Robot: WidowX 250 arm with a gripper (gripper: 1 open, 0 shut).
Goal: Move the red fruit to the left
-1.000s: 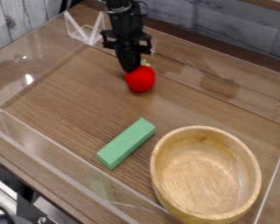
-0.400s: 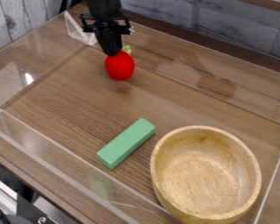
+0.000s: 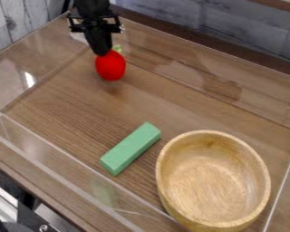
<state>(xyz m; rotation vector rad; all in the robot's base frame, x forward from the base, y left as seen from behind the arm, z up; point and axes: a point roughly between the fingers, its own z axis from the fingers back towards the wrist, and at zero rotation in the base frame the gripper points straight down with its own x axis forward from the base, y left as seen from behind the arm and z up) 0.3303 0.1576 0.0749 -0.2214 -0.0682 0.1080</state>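
Observation:
The red fruit (image 3: 109, 65), small, round and glossy, hangs just under my black gripper (image 3: 102, 51) near the back left of the wooden table. The fingers are closed on the fruit's top, where the green stem pokes out beside them. The fruit looks lifted slightly off the table surface. The arm comes down from the top edge of the view, almost straight down.
A flat green block (image 3: 131, 148) lies in the middle front. A large wooden bowl (image 3: 169, 183) sits at the front right. Clear plastic walls (image 3: 26, 54) ring the table, and the left wall stands close to the gripper.
The gripper has carried the red fruit to the left and slightly back, away from the table's middle toward the left wall. The block and bowl have stayed put.

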